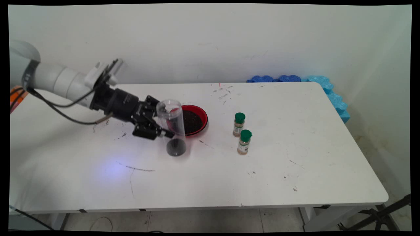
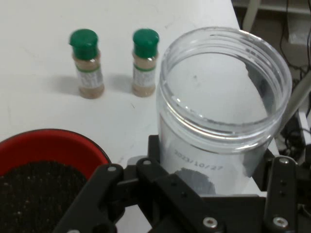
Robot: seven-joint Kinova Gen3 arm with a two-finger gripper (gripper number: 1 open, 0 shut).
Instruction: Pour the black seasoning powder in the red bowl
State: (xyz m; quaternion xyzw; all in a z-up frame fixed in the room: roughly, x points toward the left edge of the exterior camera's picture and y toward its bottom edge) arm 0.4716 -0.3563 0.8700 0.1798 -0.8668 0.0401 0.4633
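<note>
My gripper (image 1: 157, 123) has its fingers clamped round the clear jar (image 1: 172, 126), which is lifted above the table (image 1: 295, 183) just in front of the red dish (image 1: 200, 115) of dark grains. I'd keep the jar level; a dark remnant sits at its bottom.

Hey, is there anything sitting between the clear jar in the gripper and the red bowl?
Nothing visible. The gripper holds the clear jar right beside the red bowl; the two spice bottles stand farther off on the bowl's other side.
</note>
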